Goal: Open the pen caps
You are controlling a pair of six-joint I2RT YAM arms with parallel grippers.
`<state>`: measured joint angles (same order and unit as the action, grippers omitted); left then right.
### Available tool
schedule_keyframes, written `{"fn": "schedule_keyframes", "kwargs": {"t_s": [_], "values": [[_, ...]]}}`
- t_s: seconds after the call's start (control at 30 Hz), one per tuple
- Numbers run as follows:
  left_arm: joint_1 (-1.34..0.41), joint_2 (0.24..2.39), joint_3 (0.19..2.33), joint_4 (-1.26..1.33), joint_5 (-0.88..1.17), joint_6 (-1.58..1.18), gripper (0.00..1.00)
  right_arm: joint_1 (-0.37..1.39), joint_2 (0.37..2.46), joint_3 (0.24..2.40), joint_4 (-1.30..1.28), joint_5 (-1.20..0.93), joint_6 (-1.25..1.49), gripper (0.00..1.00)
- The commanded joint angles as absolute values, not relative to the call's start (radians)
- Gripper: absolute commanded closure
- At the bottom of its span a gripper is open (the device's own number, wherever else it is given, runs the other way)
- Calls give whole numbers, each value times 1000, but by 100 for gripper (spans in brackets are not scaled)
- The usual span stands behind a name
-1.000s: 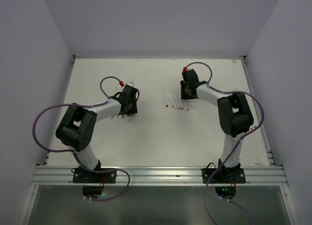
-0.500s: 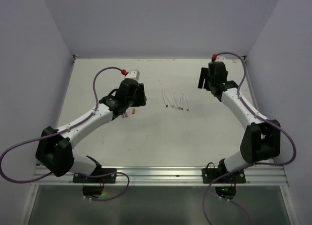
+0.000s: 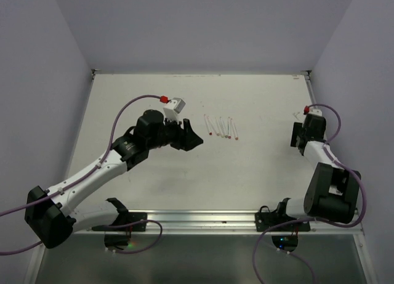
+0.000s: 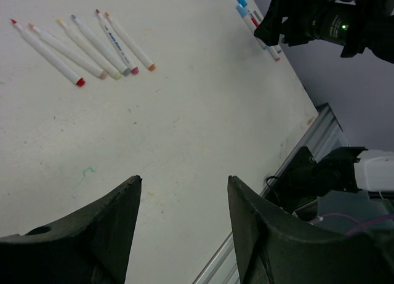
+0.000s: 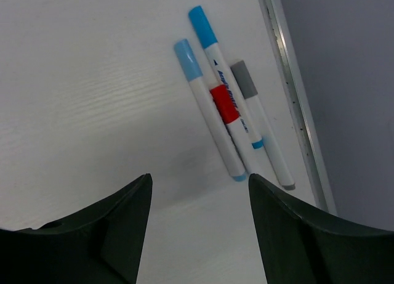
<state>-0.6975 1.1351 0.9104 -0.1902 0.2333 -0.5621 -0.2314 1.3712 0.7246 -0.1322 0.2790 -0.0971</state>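
Observation:
Several thin white pens (image 3: 221, 127) lie in a row at the table's middle; in the left wrist view (image 4: 86, 44) they show bare pointed tips and small coloured ends. My left gripper (image 3: 196, 139) (image 4: 183, 179) is open and empty, just left of that row. Four capped pens (image 5: 228, 111) lie by the right rail, with a light blue cap (image 5: 187, 59), a blue cap, a red cap and a grey cap (image 5: 244, 79). The red-capped pen (image 5: 225, 104) lies among the others. My right gripper (image 3: 300, 137) (image 5: 200, 176) is open and empty just short of them.
A metal rail (image 5: 292, 93) runs along the table's right edge, close beside the capped pens. The grey walls close in the table on three sides. The right gripper and its arm show in the left wrist view (image 4: 320, 19), above the capped pens (image 4: 255, 22).
My left arm has stretched out and carried its gripper right, up to the middle row of pens. My right arm has swung from the back of the table to the right edge.

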Motion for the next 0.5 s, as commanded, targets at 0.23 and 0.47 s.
{"fn": "schedule_keyframes", "kwargs": {"t_s": [0.23,0.47], "values": [[-703,1075,922,-230,317,-440,36,-368,1528,772,12,88,-278,40],[-753,1129,907,-173,388,-472,36,-393,1528,762,5,49,-304,41]]}}
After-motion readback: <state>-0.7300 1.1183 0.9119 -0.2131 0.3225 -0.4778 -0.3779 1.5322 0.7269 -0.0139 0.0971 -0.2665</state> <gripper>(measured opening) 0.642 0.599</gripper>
